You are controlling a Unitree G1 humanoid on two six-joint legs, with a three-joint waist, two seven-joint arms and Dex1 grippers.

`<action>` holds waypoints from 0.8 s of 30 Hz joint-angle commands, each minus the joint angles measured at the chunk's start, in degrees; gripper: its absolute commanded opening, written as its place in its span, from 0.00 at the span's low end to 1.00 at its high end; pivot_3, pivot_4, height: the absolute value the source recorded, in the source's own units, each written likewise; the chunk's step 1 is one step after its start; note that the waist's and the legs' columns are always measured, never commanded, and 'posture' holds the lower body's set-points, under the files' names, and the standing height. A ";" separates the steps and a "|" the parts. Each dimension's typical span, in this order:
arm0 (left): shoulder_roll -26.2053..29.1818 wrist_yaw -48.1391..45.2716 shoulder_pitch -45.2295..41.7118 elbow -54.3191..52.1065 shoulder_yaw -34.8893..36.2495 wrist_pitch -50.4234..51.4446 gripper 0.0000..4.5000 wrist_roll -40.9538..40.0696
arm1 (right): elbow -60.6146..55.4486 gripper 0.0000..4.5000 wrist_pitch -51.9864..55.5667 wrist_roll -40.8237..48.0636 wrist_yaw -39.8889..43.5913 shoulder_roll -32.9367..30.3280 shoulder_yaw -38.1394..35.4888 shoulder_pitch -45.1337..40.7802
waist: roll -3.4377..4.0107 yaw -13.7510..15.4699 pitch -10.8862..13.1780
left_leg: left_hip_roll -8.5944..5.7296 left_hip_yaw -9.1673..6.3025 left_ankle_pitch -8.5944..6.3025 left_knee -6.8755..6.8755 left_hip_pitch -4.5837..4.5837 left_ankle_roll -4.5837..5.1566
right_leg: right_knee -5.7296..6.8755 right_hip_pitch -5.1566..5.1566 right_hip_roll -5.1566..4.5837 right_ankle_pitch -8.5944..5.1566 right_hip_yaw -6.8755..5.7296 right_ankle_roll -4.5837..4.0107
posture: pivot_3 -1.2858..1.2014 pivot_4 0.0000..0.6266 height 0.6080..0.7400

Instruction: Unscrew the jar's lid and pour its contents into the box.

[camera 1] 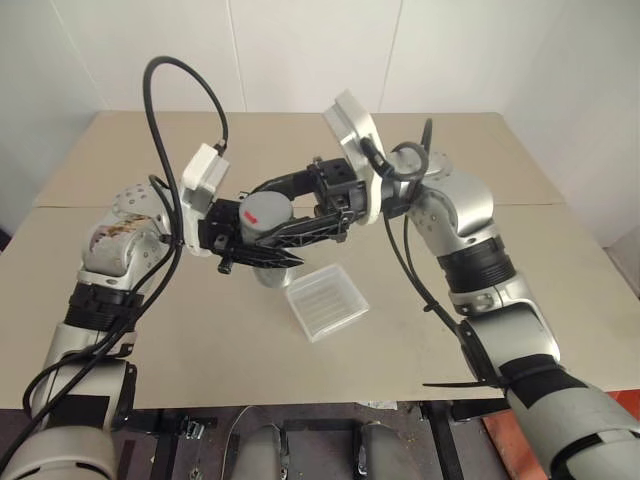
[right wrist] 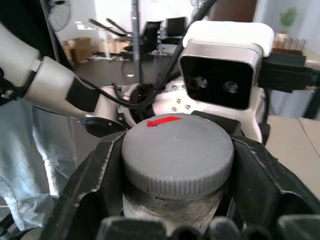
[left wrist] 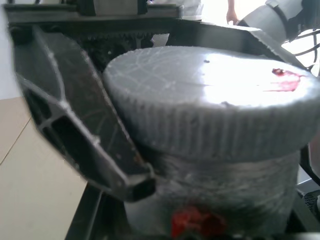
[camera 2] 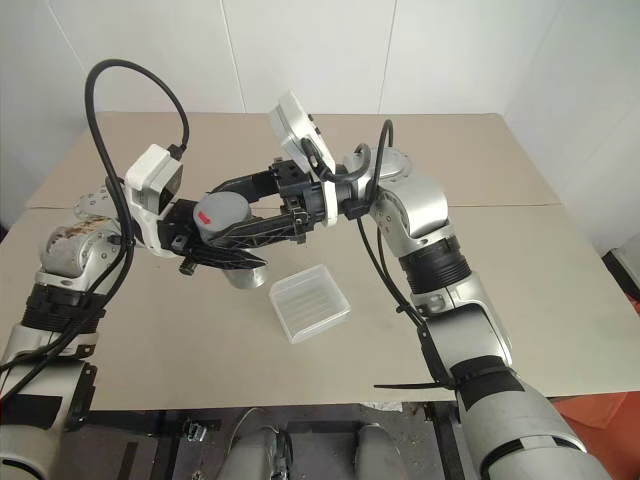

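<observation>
The jar (left wrist: 215,185) is held upright above the table, a little left of and behind the box (camera 1: 327,302). My left gripper (camera 1: 262,252) reaches in from the left and is shut on the jar's body, below the lid. The grey lid (camera 1: 265,210), with a red mark on top, is on the jar. My right gripper (camera 1: 246,218) comes level from the right. Its fingers (right wrist: 100,165) press on both sides of the lid (right wrist: 177,150), shut on it. The jar's contents are hidden. The translucent ribbed box lies flat and holds nothing.
The beige table (camera 1: 200,340) reaches from the near edge back to a white wall. A seam crosses it behind the arms. Black cables loop above my left wrist (camera 1: 185,80).
</observation>
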 commanded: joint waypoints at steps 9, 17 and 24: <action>0.35 5.80 3.51 5.25 7.74 -4.90 0.44 5.35 | -21.57 0.99 7.16 0.36 -17.92 -6.25 -7.89 11.20 | 0.00 0.67 0.01 | -0.05 0.10 0.00 0.02 -0.04 -0.01 | -0.03 0.00 -0.06 0.00 -0.05 0.00 | 0.52 0.24 1.00; -2.20 8.42 4.06 5.36 8.33 -5.00 0.44 6.79 | -35.51 0.99 19.09 -1.97 -37.96 -1.42 -4.72 11.82 | 0.00 0.09 0.01 | 0.00 0.12 0.06 -0.01 -0.11 -0.10 | 0.08 -0.18 -0.02 0.00 -0.02 -0.01 | 0.52 0.24 1.00; -3.40 7.59 3.00 4.65 7.82 -4.54 0.44 7.04 | -30.32 0.99 19.77 -7.32 -46.53 4.49 -0.39 8.68 | 0.00 0.25 0.01 | -0.04 0.11 0.06 0.02 -0.30 -0.09 | 0.06 -0.32 -0.03 0.01 -0.03 -0.01 | 0.52 0.24 1.00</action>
